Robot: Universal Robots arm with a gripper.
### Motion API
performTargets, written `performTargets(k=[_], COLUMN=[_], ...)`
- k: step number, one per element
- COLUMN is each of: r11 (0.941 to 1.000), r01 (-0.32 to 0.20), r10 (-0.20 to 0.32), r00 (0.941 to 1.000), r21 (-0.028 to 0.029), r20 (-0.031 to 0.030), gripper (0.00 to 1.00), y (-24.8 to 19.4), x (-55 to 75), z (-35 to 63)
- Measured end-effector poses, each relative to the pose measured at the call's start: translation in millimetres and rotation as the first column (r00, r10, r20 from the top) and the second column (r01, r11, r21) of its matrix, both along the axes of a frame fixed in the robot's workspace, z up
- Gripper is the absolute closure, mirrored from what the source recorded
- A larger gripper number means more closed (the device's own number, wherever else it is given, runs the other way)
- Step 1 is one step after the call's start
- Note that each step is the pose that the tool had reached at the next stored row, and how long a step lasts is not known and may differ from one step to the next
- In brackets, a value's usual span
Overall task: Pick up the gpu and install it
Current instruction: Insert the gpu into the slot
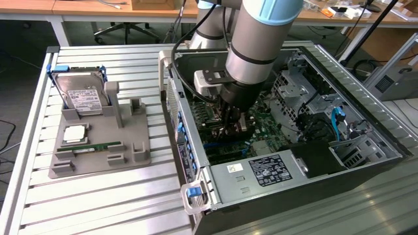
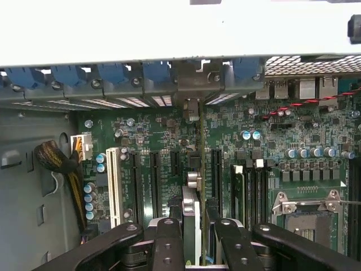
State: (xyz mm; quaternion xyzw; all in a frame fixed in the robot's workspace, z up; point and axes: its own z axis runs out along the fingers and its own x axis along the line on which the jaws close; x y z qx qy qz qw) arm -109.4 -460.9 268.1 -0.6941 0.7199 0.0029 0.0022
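In the exterior view, a grey robot arm with pale blue rings point(image 1: 261, 44) reaches down at frame centre into an open black-and-silver computer case point(image 1: 385, 142). Its gripper point(image 1: 233, 122) sits low over the green motherboard point(image 1: 265, 134); what it holds is hard to make out here. At left, on the slatted metal table point(image 1: 98, 205), a grey plastic tray point(image 1: 134, 134) carries an upright silver hard drive with a white label point(image 1: 81, 95) and a narrow green RAM stick point(image 1: 98, 147).

The wrist view shows the grip. The black fingers point(image 2: 169, 237) of the gripper point(image 2: 194, 226) clamp both sides of the gpu point(image 2: 192, 206), a thin dark card with a silvery edge. The card stands edge-on among the long black expansion slots point(image 2: 153, 180), reaching towards the blue-clipped rear wall point(image 2: 113, 73). I cannot tell whether it is seated.
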Motion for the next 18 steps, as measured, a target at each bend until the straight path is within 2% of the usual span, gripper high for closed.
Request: performTargets(k=[18], r11=[1.0000], r01=[0.000], r10=[0.000], r00=[1.0000], r21=[-0.0002], r20=[0.0003], gripper=[0.73], y=[0.4], x=[-0.3], z=[-1.2])
